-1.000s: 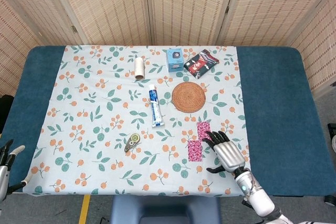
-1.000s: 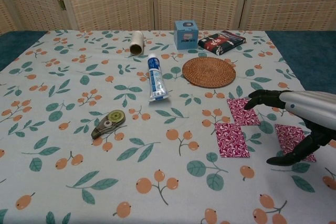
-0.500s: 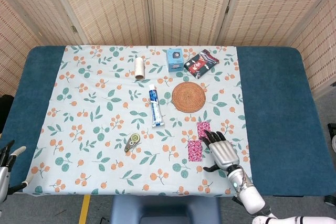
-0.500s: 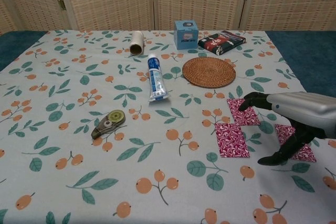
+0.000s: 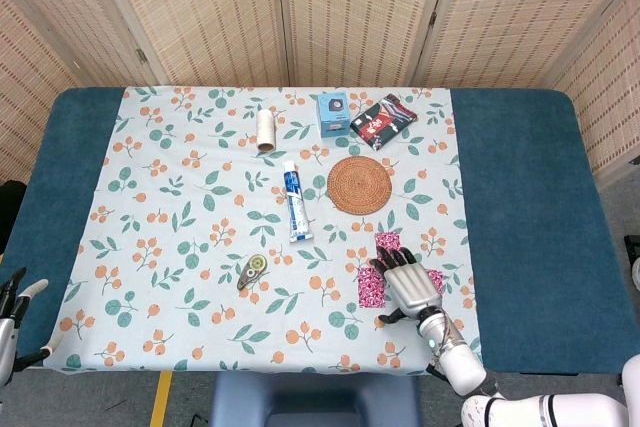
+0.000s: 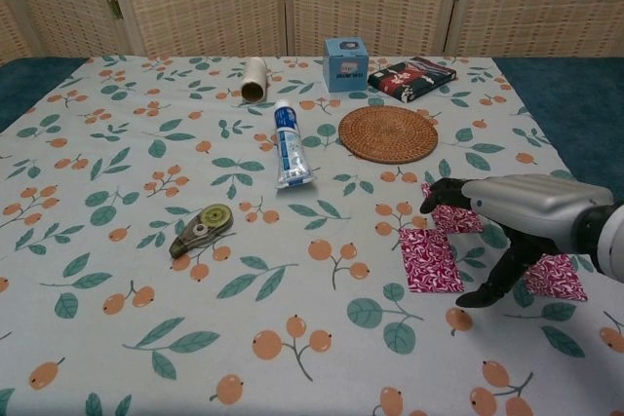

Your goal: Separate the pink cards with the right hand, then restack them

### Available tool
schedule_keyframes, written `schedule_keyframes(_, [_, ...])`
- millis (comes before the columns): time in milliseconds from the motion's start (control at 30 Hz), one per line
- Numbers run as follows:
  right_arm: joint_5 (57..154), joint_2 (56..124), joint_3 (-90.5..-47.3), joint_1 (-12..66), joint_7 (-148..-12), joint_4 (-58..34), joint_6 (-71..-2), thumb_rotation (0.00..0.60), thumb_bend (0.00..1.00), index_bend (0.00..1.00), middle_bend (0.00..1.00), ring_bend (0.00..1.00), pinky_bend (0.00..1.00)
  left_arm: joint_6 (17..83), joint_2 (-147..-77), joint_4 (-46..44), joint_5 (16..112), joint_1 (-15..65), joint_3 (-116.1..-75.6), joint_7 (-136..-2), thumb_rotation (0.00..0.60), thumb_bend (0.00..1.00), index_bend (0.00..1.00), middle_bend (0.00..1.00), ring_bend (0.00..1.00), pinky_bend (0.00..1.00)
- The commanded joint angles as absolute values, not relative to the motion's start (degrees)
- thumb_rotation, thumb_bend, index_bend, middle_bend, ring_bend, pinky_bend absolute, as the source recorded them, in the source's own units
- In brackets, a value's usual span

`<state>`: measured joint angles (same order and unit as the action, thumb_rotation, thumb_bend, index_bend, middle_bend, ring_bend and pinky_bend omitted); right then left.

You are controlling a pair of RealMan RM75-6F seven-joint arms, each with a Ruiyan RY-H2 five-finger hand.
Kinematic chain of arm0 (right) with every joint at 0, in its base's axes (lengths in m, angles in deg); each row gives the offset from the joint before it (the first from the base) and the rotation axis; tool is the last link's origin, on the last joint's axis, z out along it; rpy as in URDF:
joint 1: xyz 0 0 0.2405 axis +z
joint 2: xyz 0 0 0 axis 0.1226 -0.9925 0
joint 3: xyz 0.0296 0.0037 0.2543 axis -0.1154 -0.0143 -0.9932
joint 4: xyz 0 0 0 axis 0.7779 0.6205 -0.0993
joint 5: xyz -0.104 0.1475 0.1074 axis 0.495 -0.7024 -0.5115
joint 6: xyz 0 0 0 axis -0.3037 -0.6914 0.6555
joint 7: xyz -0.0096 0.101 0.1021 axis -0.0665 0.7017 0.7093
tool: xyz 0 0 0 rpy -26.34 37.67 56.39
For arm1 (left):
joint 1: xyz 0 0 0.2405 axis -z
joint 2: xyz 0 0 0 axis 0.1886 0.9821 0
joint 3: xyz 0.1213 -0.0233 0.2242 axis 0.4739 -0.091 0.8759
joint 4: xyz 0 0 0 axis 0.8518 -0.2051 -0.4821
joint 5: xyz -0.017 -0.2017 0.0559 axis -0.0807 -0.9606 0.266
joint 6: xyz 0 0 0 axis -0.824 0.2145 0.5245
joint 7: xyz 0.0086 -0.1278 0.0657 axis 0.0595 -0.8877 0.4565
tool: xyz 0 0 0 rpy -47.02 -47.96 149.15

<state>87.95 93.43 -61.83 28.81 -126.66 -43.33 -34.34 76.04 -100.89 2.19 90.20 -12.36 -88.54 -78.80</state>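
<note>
Three pink cards (image 6: 430,260) apart w/ right robot hand (image 6: 507,213) above.

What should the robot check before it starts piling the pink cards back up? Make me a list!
1. Cards spread apart: ok. Three pink cards lie flat on the tablecloth: near card, far card, right card.
2. Right hand holding nothing: ok, fingers apart above the cards.
3. Fingers touching the far card: cannot tell, the hand hides part of it.
4. Nothing in the way: ok, the woven mat and toothpaste tube lie apart from the cards.
5. Left hand out of the way: ok, at the table's left edge.
6. More cards under the hand: cannot tell.
</note>
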Motion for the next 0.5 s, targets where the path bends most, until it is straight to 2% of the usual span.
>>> schedule_keyframes(33, [87.03, 93.95, -62.07, 29.56, -126.92, -42.85, -34.31, 0.483, 0.18, 0.12, 0.02, 0.00, 0.00, 76.00, -100.92, 2.13, 90.25, -12.32, -88.52, -78.85, 0.600, 0.26, 0.22, 0.06, 0.12, 0.00])
schedule_keyframes(500, [82.20, 95.85, -62.37, 33.17, -127.77, -39.96, -33.71, 0.484, 0.18, 0.17, 0.04, 0.00, 0.00, 75.90, -101.12, 1.74, 89.97, -12.43, -88.54, -79.04, 0.600, 0.26, 0.22, 0.06, 0.12, 0.00])
